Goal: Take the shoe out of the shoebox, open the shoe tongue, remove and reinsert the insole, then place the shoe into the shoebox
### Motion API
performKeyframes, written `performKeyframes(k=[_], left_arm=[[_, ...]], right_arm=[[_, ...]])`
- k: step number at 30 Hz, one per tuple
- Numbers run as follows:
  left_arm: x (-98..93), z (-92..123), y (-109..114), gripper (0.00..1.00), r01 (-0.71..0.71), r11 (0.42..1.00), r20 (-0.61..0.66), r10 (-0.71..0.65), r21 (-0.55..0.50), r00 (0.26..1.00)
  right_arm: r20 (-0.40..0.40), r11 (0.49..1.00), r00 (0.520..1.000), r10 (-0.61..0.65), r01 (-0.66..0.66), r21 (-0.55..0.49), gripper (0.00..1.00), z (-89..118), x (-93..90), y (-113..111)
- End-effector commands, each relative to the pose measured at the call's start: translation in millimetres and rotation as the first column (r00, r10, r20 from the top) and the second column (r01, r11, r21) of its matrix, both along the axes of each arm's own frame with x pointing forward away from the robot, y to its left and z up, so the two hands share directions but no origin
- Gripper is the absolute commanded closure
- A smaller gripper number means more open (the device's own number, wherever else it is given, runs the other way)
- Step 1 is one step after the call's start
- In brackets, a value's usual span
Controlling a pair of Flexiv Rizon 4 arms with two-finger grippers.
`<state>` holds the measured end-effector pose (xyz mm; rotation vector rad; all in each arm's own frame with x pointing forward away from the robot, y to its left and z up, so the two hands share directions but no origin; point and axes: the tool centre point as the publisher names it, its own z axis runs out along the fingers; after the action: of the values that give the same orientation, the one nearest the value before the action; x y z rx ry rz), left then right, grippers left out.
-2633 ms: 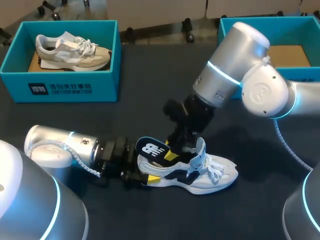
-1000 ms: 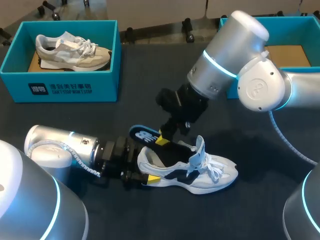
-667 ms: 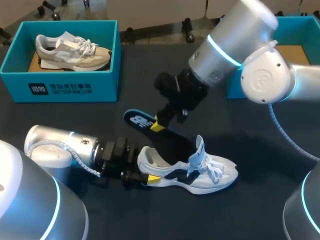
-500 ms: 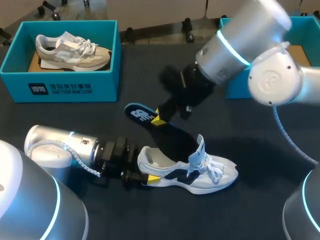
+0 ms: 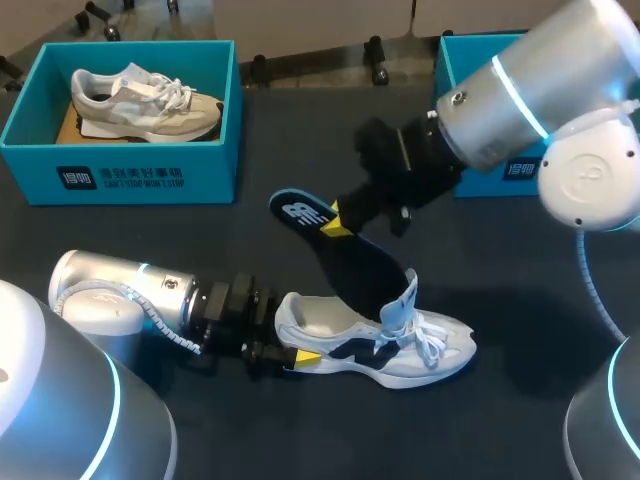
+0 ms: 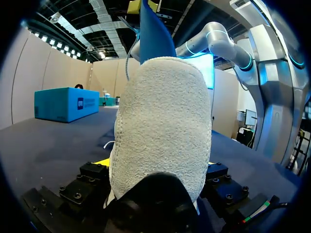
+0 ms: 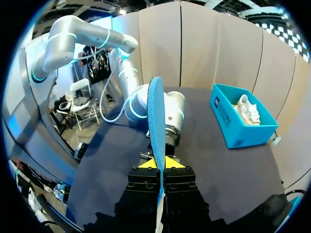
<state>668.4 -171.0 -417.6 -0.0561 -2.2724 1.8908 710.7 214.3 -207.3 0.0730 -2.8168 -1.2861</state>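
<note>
Up off the worktop (image 5: 200, 250), the right tool (image 5: 335, 222) has its yellow tips closed tight on the dark blue insole (image 5: 352, 258) near its logo end. The insole slants down from the tool toward the opening of the white-and-navy sneaker (image 5: 400, 345). The left tool (image 5: 288, 340) clamps the sneaker's heel from both sides, with the shoe lying straight ahead of it. A teal shoebox (image 5: 590, 100) stands well behind the right tool.
</note>
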Motion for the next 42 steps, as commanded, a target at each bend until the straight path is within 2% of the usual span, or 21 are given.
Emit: performKeyframes(k=[1,5,9,10,12,15,18,23,31,42], left_arm=[[2.2,-4.9,-0.7,1.0,-0.001,1.0,0.0,0.001,0.002,1.0],[2.2,-4.9,-0.7,1.0,-0.001,1.0,0.0,0.001,0.002,1.0],[2.2,-4.9,-0.7,1.0,-0.001,1.0,0.0,0.001,0.002,1.0],[2.2,-4.9,-0.7,1.0,-0.001,1.0,0.0,0.001,0.002,1.0],[2.2,-4.9,-0.7,1.0,-0.001,1.0,0.0,0.001,0.002,1.0],[2.2,-4.9,-0.7,1.0,-0.001,1.0,0.0,0.001,0.002,1.0],[2.2,-4.9,-0.7,1.0,-0.001,1.0,0.0,0.001,0.002,1.0],[2.2,-4.9,-0.7,1.0,-0.001,1.0,0.0,0.001,0.002,1.0],[2.2,-4.9,-0.7,1.0,-0.001,1.0,0.0,0.001,0.002,1.0],[2.2,-4.9,-0.7,1.0,-0.001,1.0,0.0,0.001,0.002,1.0]], right_arm=[[0.002,1.0,1.0,-0.002,0.002,0.001,1.0,-1.4,-0.8,-0.1],[0.002,1.0,1.0,-0.002,0.002,0.001,1.0,-1.4,-0.8,-0.1],[0.07,0.999,0.997,0.014,-0.016,0.028,1.0,15.6,11.8,6.8],[0.109,0.998,0.994,0.011,-0.017,0.052,1.0,23.1,12.8,7.3],[0.129,0.998,0.992,-0.006,-0.001,0.056,1.0,32.9,12.5,7.3],[0.21,0.994,0.977,-0.044,0.021,0.109,1.0,53.6,6.7,2.6],[0.241,0.992,0.969,-0.06,0.03,0.125,1.0,69.9,2.3,-3.8],[0.247,0.991,0.967,-0.061,0.029,0.131,1.0,90.9,0.1,-14.7],[0.297,0.965,0.954,-0.04,-0.04,0.257,1.0,124.7,-14.7,-39.4],[0.297,0.965,0.954,-0.04,-0.04,0.257,1.0,124.7,-14.7,-39.4]])
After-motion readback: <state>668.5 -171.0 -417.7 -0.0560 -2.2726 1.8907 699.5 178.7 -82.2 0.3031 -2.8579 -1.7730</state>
